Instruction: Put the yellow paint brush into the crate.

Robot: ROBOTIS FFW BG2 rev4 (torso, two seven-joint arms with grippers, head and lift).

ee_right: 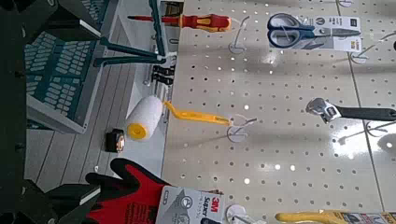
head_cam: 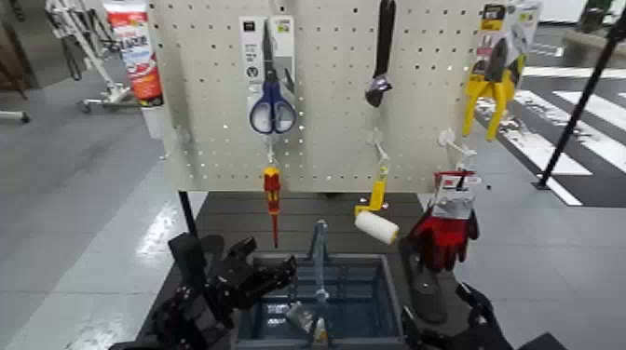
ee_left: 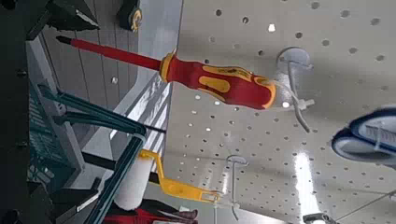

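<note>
The blue-grey crate [head_cam: 387, 307] stands on the dark table below the pegboard, its upright handle bar [head_cam: 319, 256] in the middle. The yellow paint brush [head_cam: 306, 321] lies inside the crate near its front, beside the foot of the handle bar, grey bristles to the left and a yellow part to the right. My left gripper [head_cam: 265, 262] is open and empty, just above the crate's left rim. My right gripper [head_cam: 445, 321] is open and empty, low at the crate's right side. The crate's slatted wall also shows in the left wrist view [ee_left: 37, 131] and in the right wrist view [ee_right: 65, 65].
On the pegboard [head_cam: 326, 140] behind the crate hang a red-and-yellow screwdriver [head_cam: 272, 191], a yellow-handled white paint roller [head_cam: 376, 223], red gloves [head_cam: 445, 233], blue scissors [head_cam: 272, 107], a wrench [head_cam: 380, 56] and yellow pliers [head_cam: 492, 88]. The screwdriver and roller hang just over the crate's back edge.
</note>
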